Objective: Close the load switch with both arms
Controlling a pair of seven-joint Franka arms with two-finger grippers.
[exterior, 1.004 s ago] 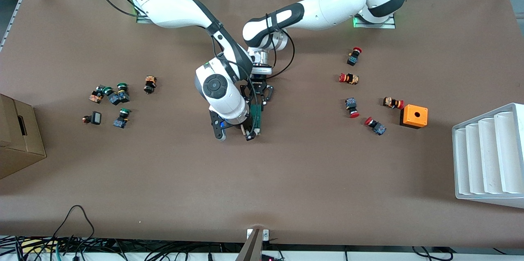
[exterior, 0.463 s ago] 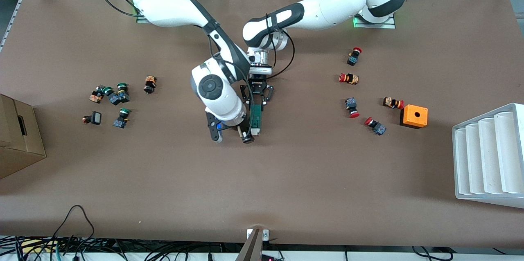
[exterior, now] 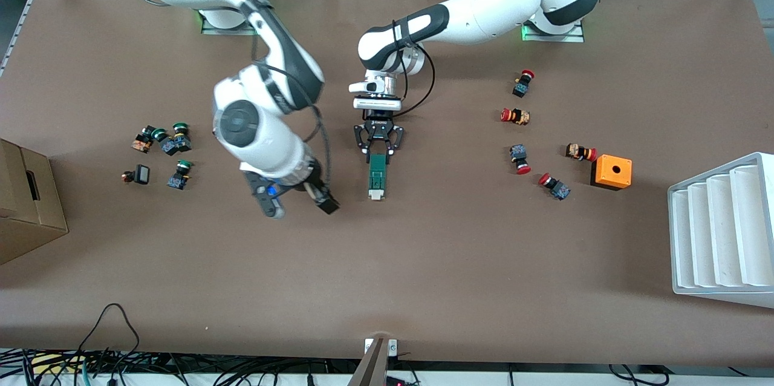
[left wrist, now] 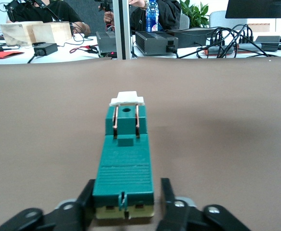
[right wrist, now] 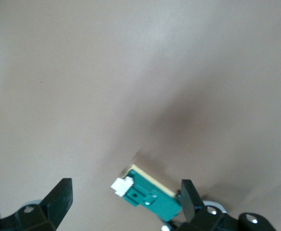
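Note:
The load switch (exterior: pixel 378 177) lies flat on the brown table near the middle, a narrow green block whose white end points toward the front camera. My left gripper (exterior: pixel 378 155) straddles its other end. In the left wrist view the load switch (left wrist: pixel 125 159) runs away from the left gripper (left wrist: pixel 126 192), open, with one finger against its side and a small gap at the other finger (left wrist: pixel 167 195). My right gripper (exterior: pixel 298 204) hangs open and empty over the table beside the switch, toward the right arm's end. The right wrist view shows the switch (right wrist: pixel 150 195) lying apart from the wide right gripper (right wrist: pixel 126 185).
Several red-capped buttons (exterior: pixel 520 159) and an orange box with a hole (exterior: pixel 611 171) lie toward the left arm's end, with a white ribbed tray (exterior: pixel 722 228) at that edge. Green-capped buttons (exterior: pixel 166 141) and a cardboard box (exterior: pixel 24 204) sit toward the right arm's end.
My right gripper let go of the switch's white end, opened wide and swung away toward the right arm's end. The left gripper's fingers loosened around the switch, which stayed in place.

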